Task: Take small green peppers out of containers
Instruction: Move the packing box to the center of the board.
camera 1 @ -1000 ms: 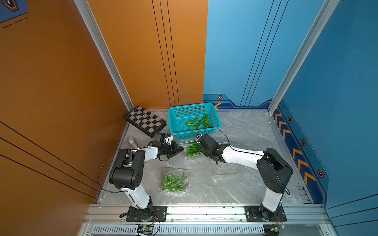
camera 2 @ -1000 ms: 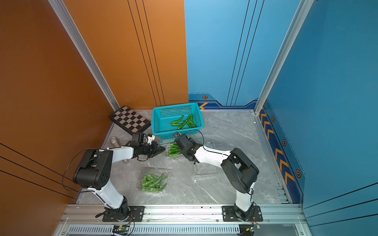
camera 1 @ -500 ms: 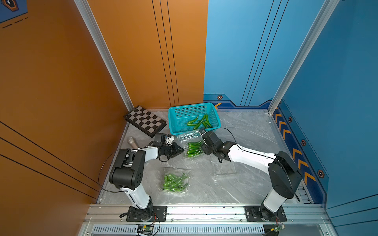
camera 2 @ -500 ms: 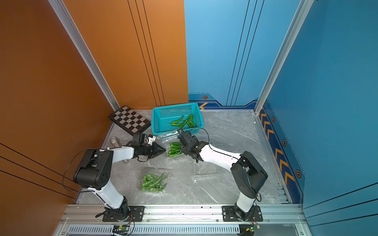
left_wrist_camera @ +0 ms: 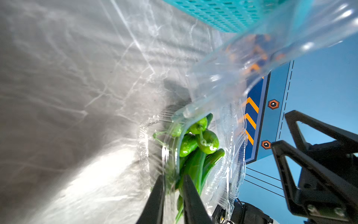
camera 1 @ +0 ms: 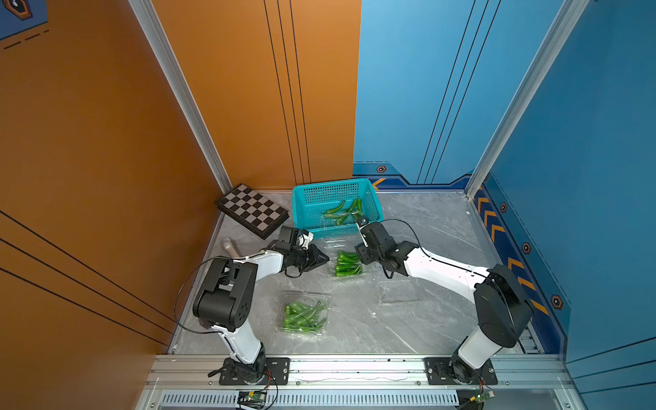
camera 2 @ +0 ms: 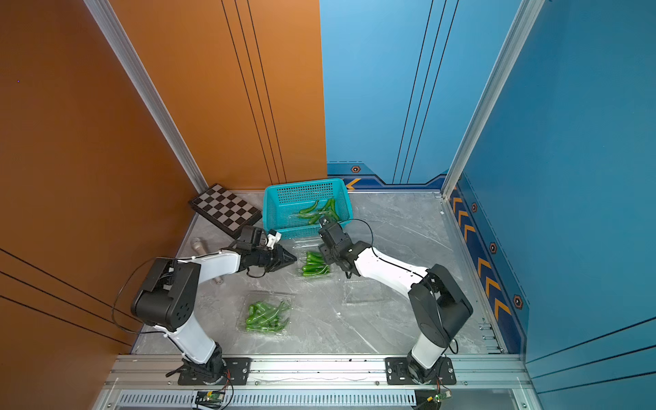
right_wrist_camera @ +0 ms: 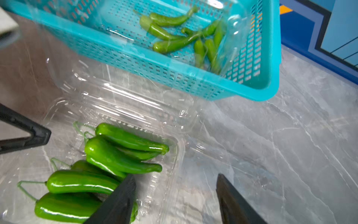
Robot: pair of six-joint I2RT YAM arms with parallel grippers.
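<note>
Left wrist cam: left claw (left_wrist_camera: pixel 173 177) tight on container (left_wrist_camera: pixel 230 147) rim, peppers (left_wrist_camera: pixel 207 139) half-hidden; right claw (right_wrist_camera: pixel 174 176) spread.

top views look down from high; both wrist views sit close over one container (right_wrist_camera: pixel 179 153).

Lab booth: wall panels (camera 1: pixel 248 88), aluminium rail (camera 1: pixel 355 369)
</note>
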